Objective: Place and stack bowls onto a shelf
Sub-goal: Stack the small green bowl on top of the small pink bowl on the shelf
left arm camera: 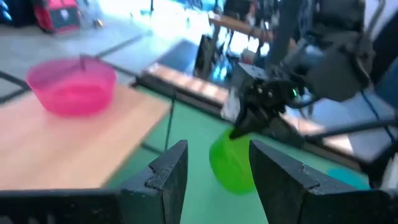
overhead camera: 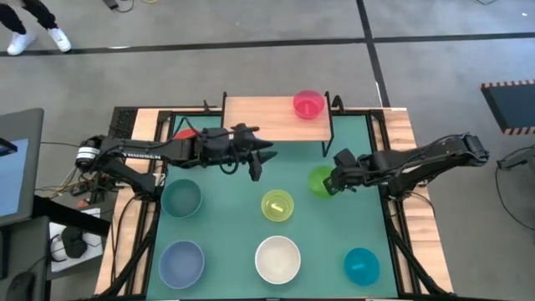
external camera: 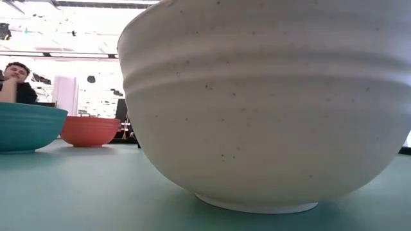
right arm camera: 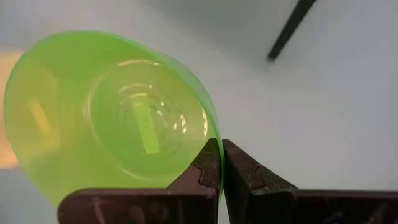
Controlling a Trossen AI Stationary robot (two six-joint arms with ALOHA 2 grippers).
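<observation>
Nearest row, seen from above: a pale blue bowl [overhead camera: 181,261], a white bowl [overhead camera: 277,258] and a bright blue bowl [overhead camera: 362,264] stand apart from one another on the green mat [overhead camera: 226,226]. All three appear to hold nothing. In the low view the white bowl [external camera: 270,102] fills most of the frame; its inside is hidden there.

Middle row: a dark teal bowl [overhead camera: 181,199] stands upright with nothing inside. A yellow-green bowl [overhead camera: 277,206] sits at the mat's centre, with a pale mark inside that may be only a reflection.

Right gripper [overhead camera: 334,184]: clenched on the rim of the green bowl [overhead camera: 320,181]; the right wrist view shows the two fingers pinching the rim between them [right arm camera: 219,163]. The green bowl [right arm camera: 112,118] is tilted, with nothing in it, and lies near the shelf's right legs.

Left gripper [overhead camera: 256,164]: released, fingers [left arm camera: 166,174] parted, holding nothing, above the mat just in front of the shelf [overhead camera: 267,117].

Far side: a magenta bowl [overhead camera: 308,104] stands upright on the shelf's wood top, towards its right end, with nothing in it. A red bowl [overhead camera: 185,132], largely hidden by the left arm, sits by the shelf's left end; its contents cannot be judged
</observation>
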